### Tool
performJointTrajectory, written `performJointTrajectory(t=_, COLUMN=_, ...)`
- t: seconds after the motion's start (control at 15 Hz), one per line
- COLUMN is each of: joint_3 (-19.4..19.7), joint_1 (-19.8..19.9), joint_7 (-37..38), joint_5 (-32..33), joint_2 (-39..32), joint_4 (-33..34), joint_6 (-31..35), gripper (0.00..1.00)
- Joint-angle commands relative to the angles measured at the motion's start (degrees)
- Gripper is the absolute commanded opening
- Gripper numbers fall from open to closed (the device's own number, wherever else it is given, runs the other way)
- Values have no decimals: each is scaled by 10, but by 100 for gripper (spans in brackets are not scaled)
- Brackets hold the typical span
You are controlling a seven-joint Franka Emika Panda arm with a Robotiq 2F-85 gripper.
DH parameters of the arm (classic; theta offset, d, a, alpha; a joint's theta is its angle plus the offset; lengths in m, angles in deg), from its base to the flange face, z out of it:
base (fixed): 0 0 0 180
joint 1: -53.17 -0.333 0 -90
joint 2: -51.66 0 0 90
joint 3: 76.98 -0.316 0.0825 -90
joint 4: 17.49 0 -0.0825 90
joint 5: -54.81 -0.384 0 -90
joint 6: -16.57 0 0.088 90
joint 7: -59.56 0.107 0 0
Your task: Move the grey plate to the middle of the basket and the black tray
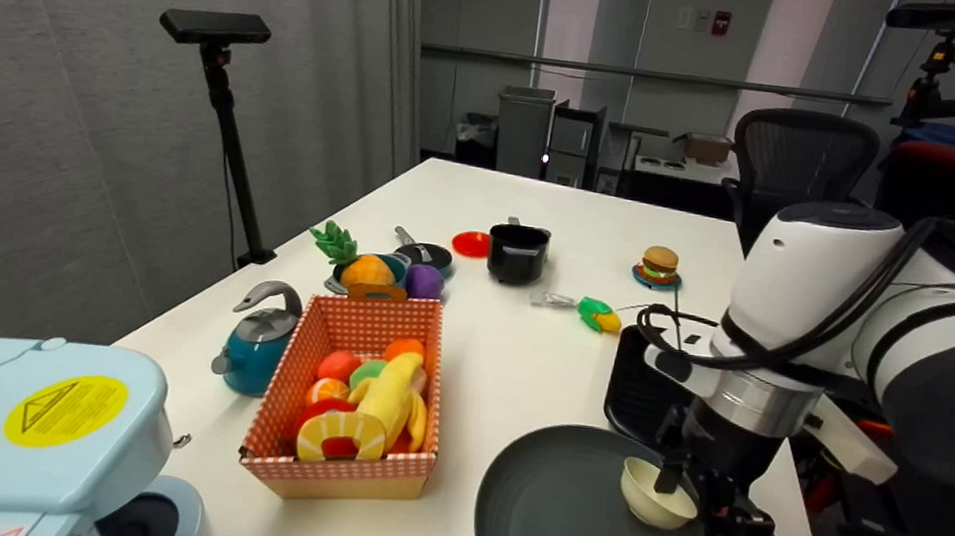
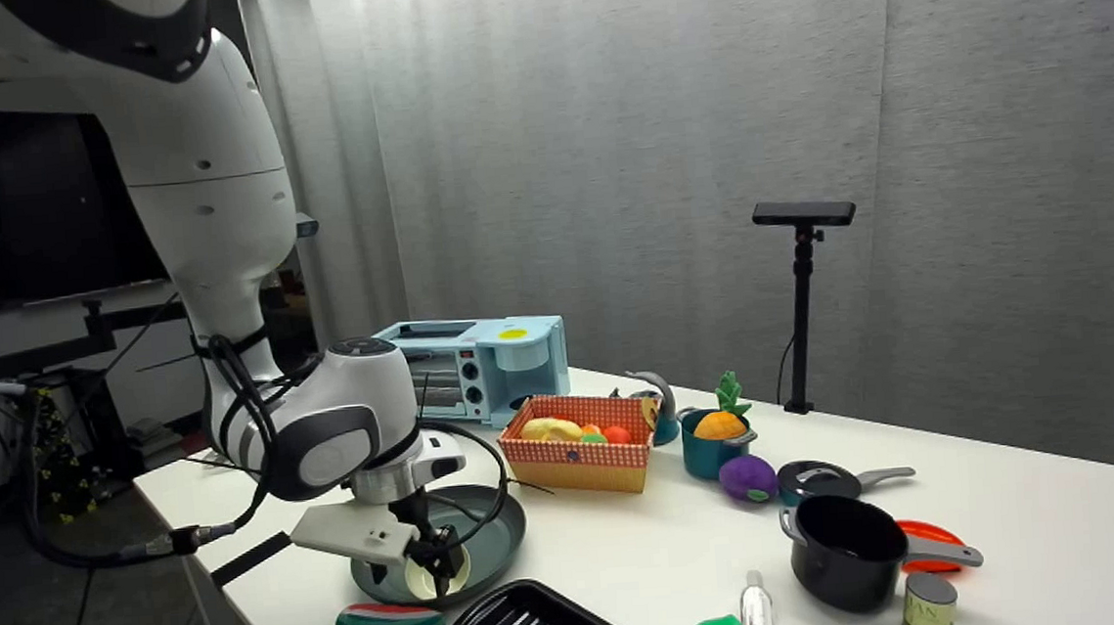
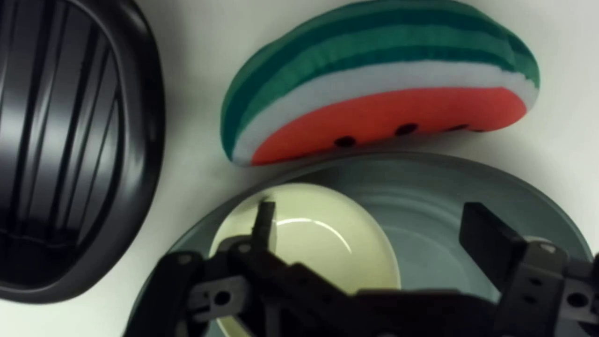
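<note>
The grey plate (image 1: 549,510) is large, round and dark grey. It lies on the white table between the basket (image 1: 353,489) and the black tray (image 1: 639,385), and shows in both exterior views (image 2: 501,532). A cream bowl (image 3: 327,234) sits in the plate towards the tray side. My gripper (image 3: 369,210) is open and low over the plate, holding nothing. In the wrist view one finger is over the bowl's inside, the other over bare plate (image 3: 435,252). I cannot tell whether they touch. The basket has a red checked lining and holds several toy fruits (image 2: 578,468). The arm partly hides the tray.
A toy watermelon slice (image 3: 374,107) lies right beside the plate's rim and the tray. A light blue toaster device (image 2: 511,360) and a teal kettle (image 1: 256,355) stand near the basket. A black pot (image 2: 848,552), a bottle (image 2: 756,607) and toy corn (image 1: 598,315) are farther off.
</note>
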Motion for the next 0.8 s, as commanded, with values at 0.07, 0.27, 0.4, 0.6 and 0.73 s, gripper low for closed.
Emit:
performJointTrajectory(t=0.07, joint_3=16, joint_1=16, joint_7=87, joint_5=100, joint_2=-33, joint_4=28, joint_6=19, gripper=100)
performJointTrajectory(t=0.27, joint_3=37, joint_1=3, joint_7=123, joint_5=131, joint_2=-44, joint_4=42, joint_6=18, gripper=100)
performJointTrajectory(t=0.4, joint_3=49, joint_1=-5, joint_7=141, joint_5=145, joint_2=-50, joint_4=49, joint_6=19, gripper=100)
performJointTrajectory(t=0.6, joint_3=85, joint_1=-32, joint_7=176, joint_5=155, joint_2=-66, joint_4=72, joint_6=12, gripper=100)
performJointTrajectory(t=0.73, joint_3=114, joint_1=-42, joint_7=191, joint_5=159, joint_2=-87, joint_4=102, joint_6=8, gripper=100)
